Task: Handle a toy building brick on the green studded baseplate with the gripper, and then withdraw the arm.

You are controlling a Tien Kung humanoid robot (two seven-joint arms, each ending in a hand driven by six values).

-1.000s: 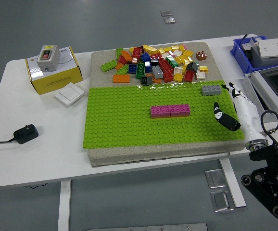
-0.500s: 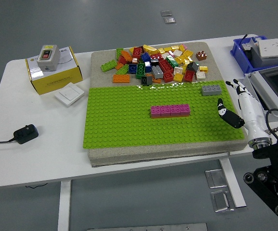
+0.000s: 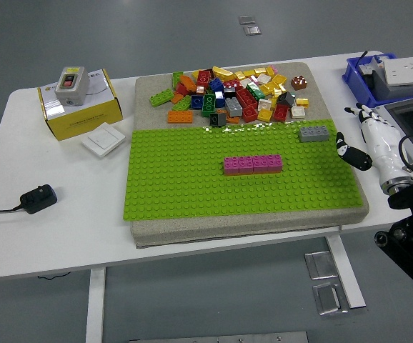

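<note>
Fingers [image 3: 355, 114] of the right hand [image 3: 369, 139] are loosely spread and hold nothing; the black-tipped thumb juts toward the mat's right edge, just off the baseplate. The hand hangs beside the gray brick [image 3: 314, 133], near it but apart.

That gray brick sits on the green studded baseplate [image 3: 192, 186] at its far right corner, its long axis running left to right, parallel to the baseplate's far edge. Nearer the middle, a pink row of bricks [image 3: 253, 164] lies with the same left-right axis.

Beyond the baseplate, a heap of loose bricks [image 3: 231, 93] in many colours lies on the beige mat [image 3: 149, 89].

On the white tabletop [image 3: 49, 214], left of the mat, are a yellow box [image 3: 85, 111] with a switch unit on top, a white wall switch [image 3: 103, 139] and a black power adapter [image 3: 38, 198]. A blue bin [image 3: 355, 75] stands at the far right.
</note>
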